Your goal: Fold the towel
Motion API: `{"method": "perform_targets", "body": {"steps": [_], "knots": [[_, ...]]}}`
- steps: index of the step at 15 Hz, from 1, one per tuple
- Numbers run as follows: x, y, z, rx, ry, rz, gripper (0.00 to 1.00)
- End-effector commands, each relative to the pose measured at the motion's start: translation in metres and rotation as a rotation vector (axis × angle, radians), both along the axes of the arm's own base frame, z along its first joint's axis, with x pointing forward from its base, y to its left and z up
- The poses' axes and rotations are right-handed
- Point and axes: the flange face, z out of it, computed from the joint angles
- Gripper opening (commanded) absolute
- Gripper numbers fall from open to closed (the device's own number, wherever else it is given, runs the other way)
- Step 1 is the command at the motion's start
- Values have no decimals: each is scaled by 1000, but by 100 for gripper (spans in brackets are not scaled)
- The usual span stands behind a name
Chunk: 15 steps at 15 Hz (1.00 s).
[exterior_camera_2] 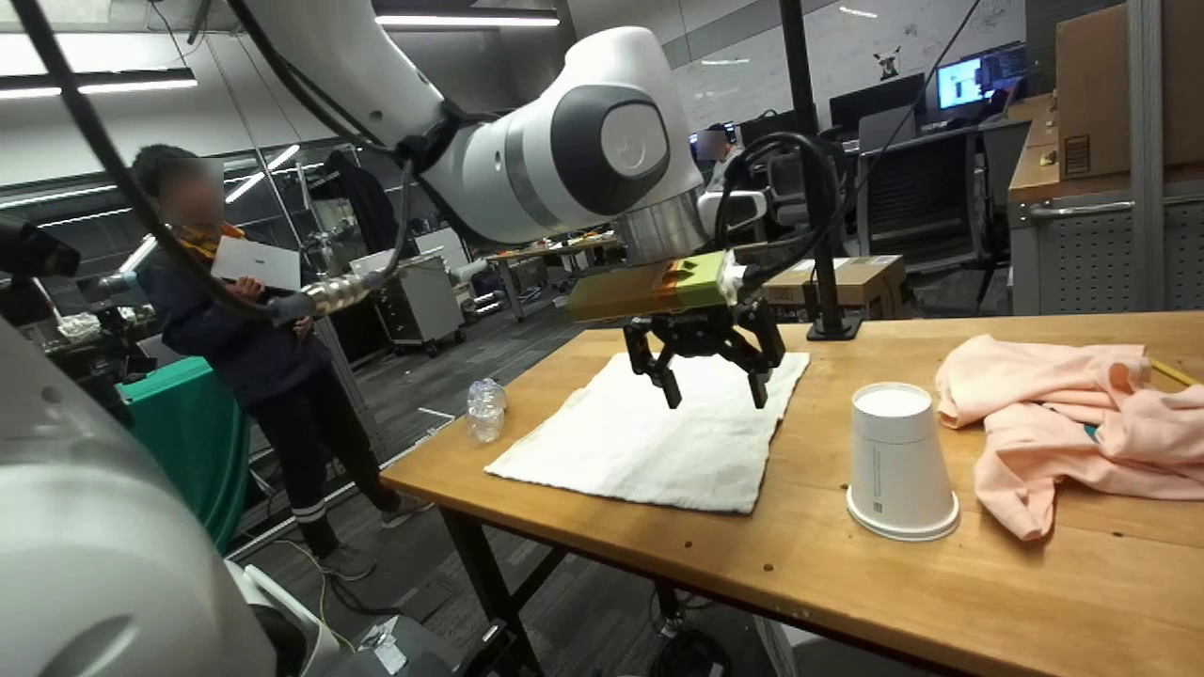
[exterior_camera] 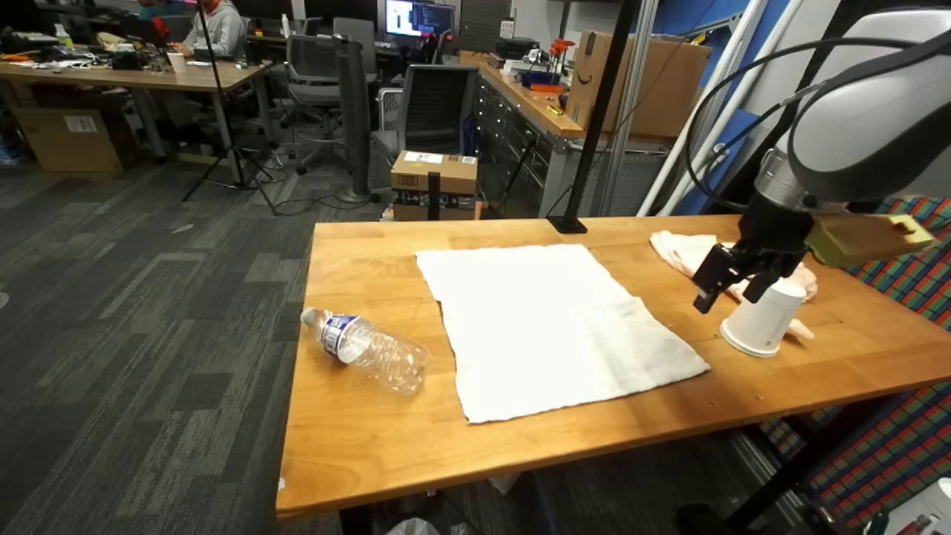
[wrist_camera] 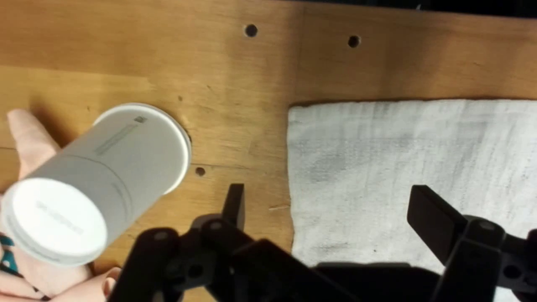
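The white towel [exterior_camera: 535, 327] lies flat and spread out on the wooden table. It also shows in an exterior view [exterior_camera_2: 649, 451] and in the wrist view [wrist_camera: 361, 151], where one corner and two edges are seen. One part of it looks slightly creased. My gripper [exterior_camera: 728, 297] is open and empty, held above the table. In the wrist view its fingers [wrist_camera: 327, 188] stand on either side of the towel's edge, one over bare wood and one over cloth. In an exterior view the open fingers [exterior_camera_2: 715, 400] hang above the towel, apart from it.
A white cup [exterior_camera_2: 898, 461] stands upside down beside the towel, close to my gripper in the wrist view [wrist_camera: 126, 163]. A crumpled pink cloth [exterior_camera_2: 1053, 423] lies behind it. A clear plastic bottle [exterior_camera: 379, 353] lies past the towel's far side. A black pole [exterior_camera: 594, 141] rises at the table's edge.
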Motion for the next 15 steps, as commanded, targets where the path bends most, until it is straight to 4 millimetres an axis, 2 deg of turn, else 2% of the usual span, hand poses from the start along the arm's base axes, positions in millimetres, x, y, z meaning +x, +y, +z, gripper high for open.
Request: {"method": "perform_targets", "body": {"steps": [1,5,15], "knots": [[4,30,-6,-28,-59,29,100],[10,31,-26,-66,-36,69,100],[18,10,-83,-26,40,45,100]]}}
